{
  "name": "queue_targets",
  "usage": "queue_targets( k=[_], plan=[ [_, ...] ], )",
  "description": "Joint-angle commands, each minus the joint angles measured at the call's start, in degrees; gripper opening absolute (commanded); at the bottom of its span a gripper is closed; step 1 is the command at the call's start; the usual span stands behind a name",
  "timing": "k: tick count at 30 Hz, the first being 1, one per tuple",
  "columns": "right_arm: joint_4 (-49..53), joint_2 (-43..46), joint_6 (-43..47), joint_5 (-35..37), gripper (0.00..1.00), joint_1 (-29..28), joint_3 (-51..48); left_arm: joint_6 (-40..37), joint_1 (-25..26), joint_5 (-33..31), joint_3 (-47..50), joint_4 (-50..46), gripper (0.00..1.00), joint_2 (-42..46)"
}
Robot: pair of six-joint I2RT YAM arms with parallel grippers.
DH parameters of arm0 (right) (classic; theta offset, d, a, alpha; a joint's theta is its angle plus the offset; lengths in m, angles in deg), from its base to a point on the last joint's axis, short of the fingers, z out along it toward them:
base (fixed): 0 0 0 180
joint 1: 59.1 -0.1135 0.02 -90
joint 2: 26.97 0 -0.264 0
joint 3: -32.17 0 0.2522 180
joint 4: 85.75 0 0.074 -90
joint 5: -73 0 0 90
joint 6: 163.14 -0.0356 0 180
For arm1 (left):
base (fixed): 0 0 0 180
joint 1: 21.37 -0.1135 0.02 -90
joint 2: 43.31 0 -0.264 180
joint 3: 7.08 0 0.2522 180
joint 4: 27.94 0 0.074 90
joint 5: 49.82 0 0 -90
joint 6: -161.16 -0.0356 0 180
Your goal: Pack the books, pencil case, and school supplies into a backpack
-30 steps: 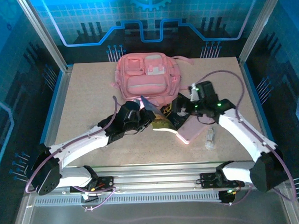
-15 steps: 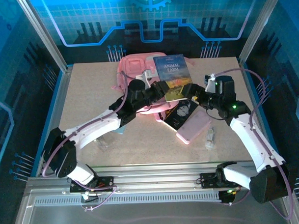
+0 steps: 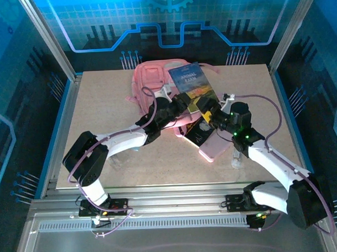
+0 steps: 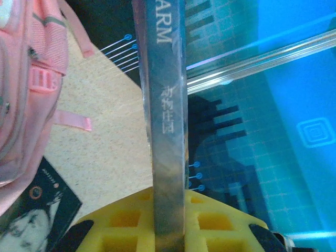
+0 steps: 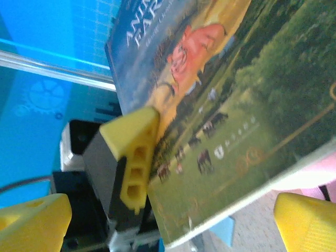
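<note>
The blue book [image 3: 190, 84] with the landscape cover is held up on edge beside the pink backpack [image 3: 149, 77], with my left gripper [image 3: 181, 105] shut on its lower edge. In the left wrist view its spine [image 4: 168, 105] stands between the yellow pads [image 4: 118, 231]. My right gripper [image 3: 208, 111] is open just right of the book's lower corner; its cover [image 5: 247, 105] spans the space between the wide-apart fingers [image 5: 307, 223]. The black book [image 3: 199, 130], the pink pencil case [image 3: 218, 146] and a small clear oblong item [image 3: 236, 155] lie on the table.
A light-blue piece [image 5: 223, 231] peeks out below the book's edge. The backpack's strap [image 4: 71, 119] trails over the tabletop [image 3: 101, 106]. Blue enclosure walls [image 3: 39, 64] and aluminium posts ring the table. A small clear thing [image 3: 115, 160] lies by the left arm.
The left gripper raised the blue book it already held a little higher, from in front of the backpack to beside it. The right gripper swung in toward the book's lower corner, still open.
</note>
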Motion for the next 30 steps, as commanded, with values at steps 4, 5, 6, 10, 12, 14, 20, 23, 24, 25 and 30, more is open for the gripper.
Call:
queue_targets(
  k=[4,5,6,10,12,14,20,23,24,25,30],
  plan=[
    [-14.08,-7.19,-5.50,2.47,0.95,-1.71,0.15,4.56,1.27,-3.07,2.64,12.56,0.00,1.38],
    [-15.08,-7.65,-5.72,2.73,0.92,-1.87,0.06,4.76,1.24,-3.05,2.90,12.79,0.00,1.42],
    [-15.70,-7.78,-5.84,3.10,0.87,-1.90,-0.01,4.92,1.35,-3.21,3.08,12.71,0.00,1.49],
    [-13.40,-4.99,-4.33,7.15,0.50,-1.90,-0.65,4.63,1.38,-4.58,4.01,11.19,0.00,2.23],
    [-10.10,-3.39,-2.03,8.37,0.35,-1.68,-0.03,3.89,1.03,-4.50,4.23,9.56,0.00,2.63],
    [-6.35,-2.22,0.69,8.97,0.09,-1.25,1.11,1.99,0.22,-2.54,4.07,7.16,0.20,3.06],
    [1.99,-2.51,7.71,2.57,0.00,5.01,4.81,-9.59,-4.93,6.85,3.68,-6.49,0.62,6.28],
    [8.23,-3.59,12.13,-1.92,0.00,8.45,7.09,-18.91,-8.98,12.67,1.38,-16.02,0.67,6.98],
    [10.21,-3.82,13.64,-3.22,0.00,9.46,7.71,-22.29,-10.34,13.90,-0.02,-19.80,0.68,6.83],
    [11.70,-4.12,14.75,-4.39,0.00,10.42,8.15,-25.79,-11.36,14.87,-1.37,-22.93,0.68,6.49],
    [17.40,-4.90,19.25,-10.43,0.00,15.22,8.84,-49.21,-13.63,14.56,-14.38,-44.47,0.73,0.51]
  ],
)
